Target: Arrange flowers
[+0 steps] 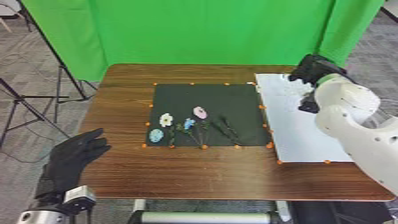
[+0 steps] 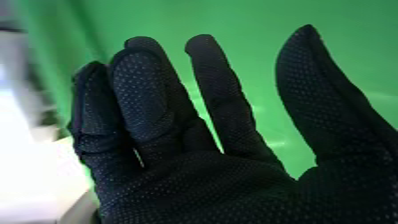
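Note:
My right hand (image 1: 315, 70) is over the far end of the white sheet (image 1: 306, 135) in the head view. In the right wrist view the right hand (image 2: 204, 175) is open, its fingers extended and nothing held. My left hand (image 1: 71, 155) stands nearly closed by the table's left edge. On the black mat (image 1: 204, 95) lie a white flower (image 1: 166, 119), a pink flower (image 1: 200, 112), a small blue flower (image 1: 189, 123) and a light blue bloom (image 1: 156, 135), with green stems (image 1: 229, 131) beside them near the mat's front half.
Small orange markers (image 1: 204, 147) line the edges of the mat and sheet. The brown table (image 1: 178, 175) extends around both. A green backdrop (image 1: 213, 35) hangs behind it, and a black tripod (image 1: 58, 70) stands at the left.

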